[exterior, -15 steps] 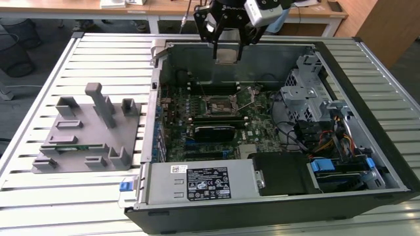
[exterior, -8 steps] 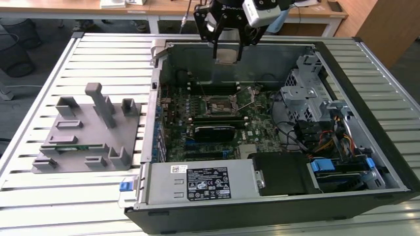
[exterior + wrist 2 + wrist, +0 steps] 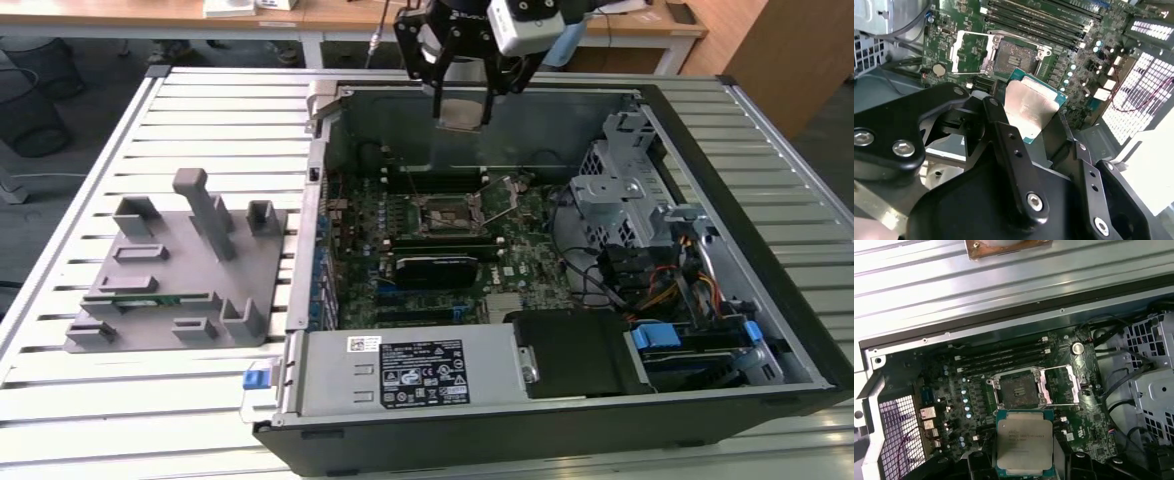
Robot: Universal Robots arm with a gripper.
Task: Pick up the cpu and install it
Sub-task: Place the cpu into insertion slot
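End effector (image 3: 465,108) around cpu (image 3: 1024,442), its gripped edges behind black fingers (image 3: 1009,150).

Exterior view is looking steeply down from well off on the open black computer case (image 3: 534,440). Both wrist views are looking down from nearer; all three are sharing its square silver socket frame (image 3: 454,215) (image 3: 999,55) (image 3: 1031,387).

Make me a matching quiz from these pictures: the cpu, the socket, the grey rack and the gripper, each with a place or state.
1 cpu
2 socket
3 grey rack
4 gripper

A open, empty
B on the table, outside the computer case
C shut on the cpu
D gripped, up in the air

Pairs: 1-D, 2-A, 3-B, 4-C
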